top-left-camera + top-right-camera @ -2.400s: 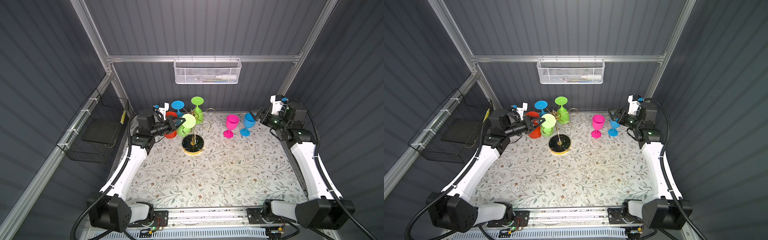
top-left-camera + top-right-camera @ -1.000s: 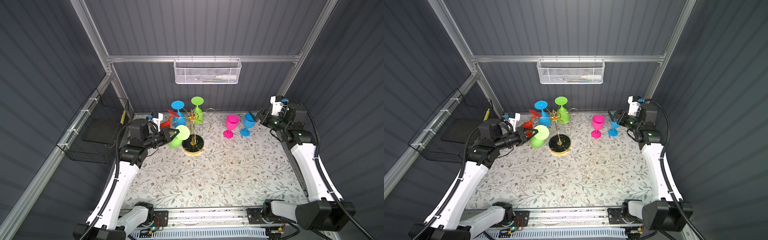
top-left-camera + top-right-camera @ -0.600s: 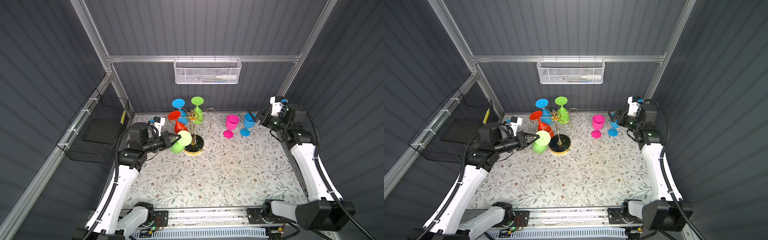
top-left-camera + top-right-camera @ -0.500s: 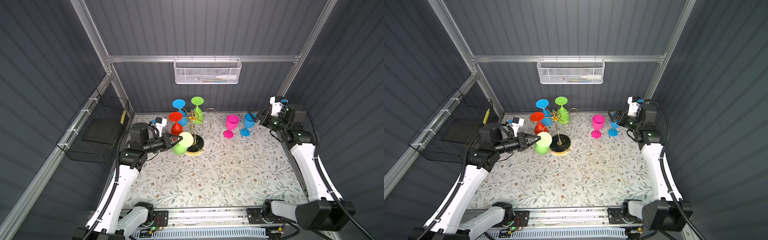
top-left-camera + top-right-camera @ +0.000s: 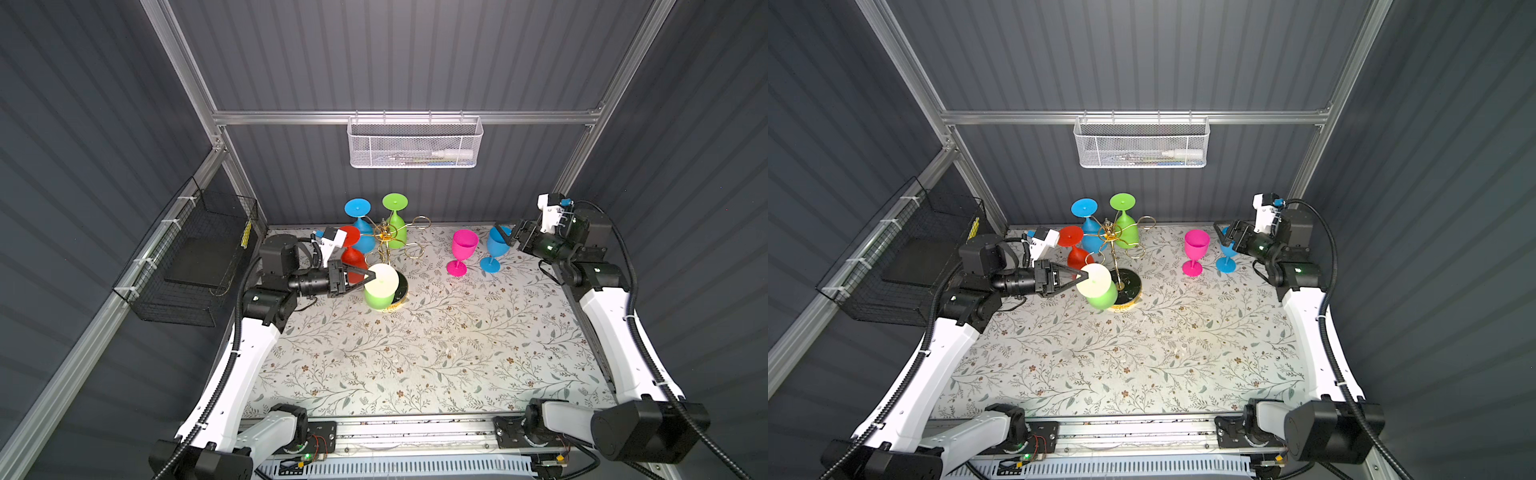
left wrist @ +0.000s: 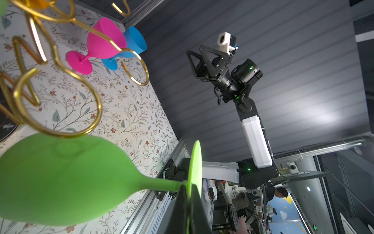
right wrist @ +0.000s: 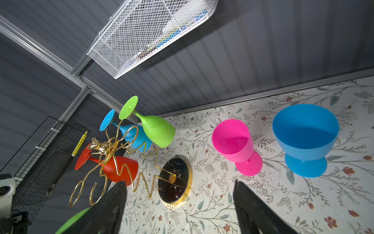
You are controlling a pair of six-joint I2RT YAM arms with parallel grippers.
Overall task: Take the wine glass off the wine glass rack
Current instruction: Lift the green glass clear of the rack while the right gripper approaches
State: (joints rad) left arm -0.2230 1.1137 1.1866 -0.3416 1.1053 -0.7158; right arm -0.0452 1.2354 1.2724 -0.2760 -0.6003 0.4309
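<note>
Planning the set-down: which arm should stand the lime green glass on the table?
Right, once the left has handed it over. The left pincer is shut on the lime green glass by its foot, off the wine glass rack. The right pincer hangs open and empty by the standing blue glass.

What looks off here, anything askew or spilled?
Nothing spilled or damaged. One oddity: a green glass hangs tilted, bowl down, in front of the base of the rack. The left gripper has its jaws pinched on just the thin edge of the glass's foot, which looks like a slim hold.
</note>
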